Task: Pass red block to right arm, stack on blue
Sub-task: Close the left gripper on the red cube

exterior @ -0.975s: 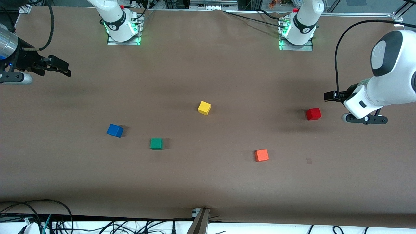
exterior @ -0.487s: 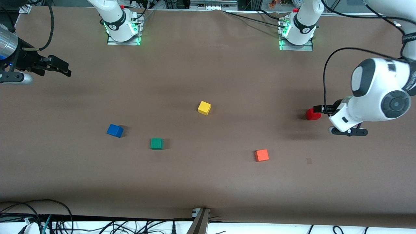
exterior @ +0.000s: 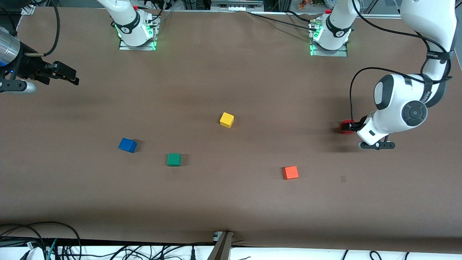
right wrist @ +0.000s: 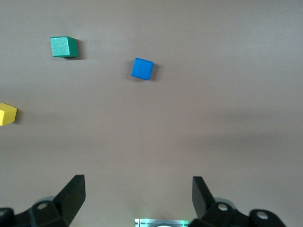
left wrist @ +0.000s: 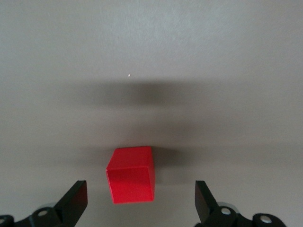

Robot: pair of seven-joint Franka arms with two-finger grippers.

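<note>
The red block lies on the table at the left arm's end, partly covered by my left gripper. In the left wrist view the red block sits between the open fingers, apart from both, and the left gripper is still above it. The blue block lies toward the right arm's end and also shows in the right wrist view. My right gripper is open and empty, held above the table at the right arm's end, where that arm waits; it shows in its own view too.
A yellow cube lies mid-table, a green cube beside the blue one, and an orange cube nearer the front camera than the red block. The brown table ends at a cabled edge at the front.
My left arm has swung down and toward the red block, bringing its open gripper above the block. The right arm and all cubes have not moved.
</note>
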